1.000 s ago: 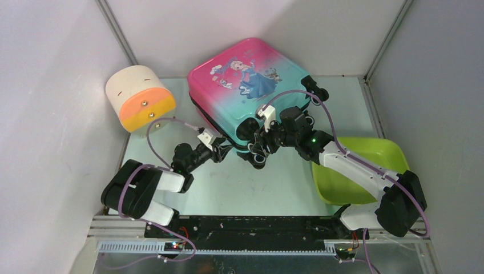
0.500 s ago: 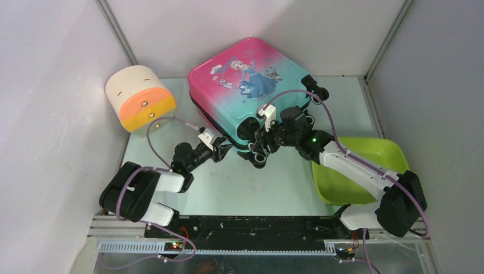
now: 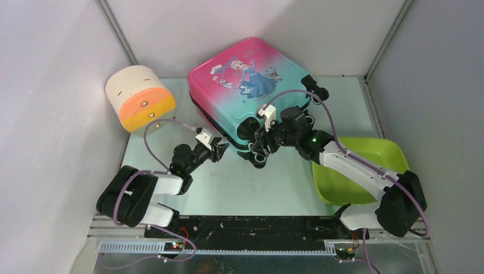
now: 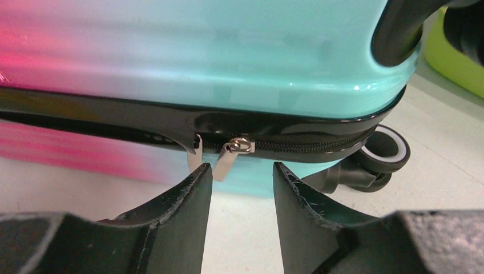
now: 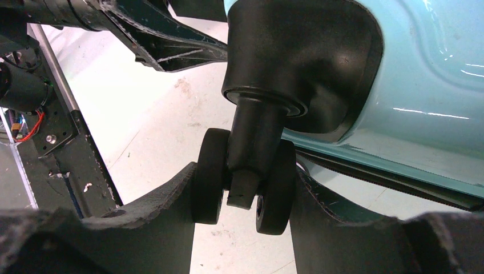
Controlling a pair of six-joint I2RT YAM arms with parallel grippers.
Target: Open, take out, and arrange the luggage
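- The luggage (image 3: 245,85) sat toward the back middle of the tabletop (image 3: 257,188), printed pink-to-teal shell facing up, with one corner pointing at the arms.
- It looked closed to me. In the left wrist view the black zip band ran along under the teal shell, and the teeth to the right of the pulls were together.
- The left hand (image 3: 220,147) was low at the near edge of the case with its two fingers apart and nothing between them. The metal zip pulls (image 4: 228,160) hung just past the fingertips (image 4: 197,182), close but not gripped.
- The right hand (image 3: 258,154) was at the case's near corner. Its fingers were on either side of a black twin wheel (image 5: 242,194) and pressed against both sides, so I'd call that clamped on the wheel.
- A second wheel (image 4: 388,151), black with a pale rim, showed under the case in the left wrist view.
- A lime-green tub (image 3: 365,171) sat on the right of the tabletop, partly under the right arm.
- A cream-and-orange cylinder (image 3: 140,97) was at the back left, close to the case but not touching it as far as I could see.
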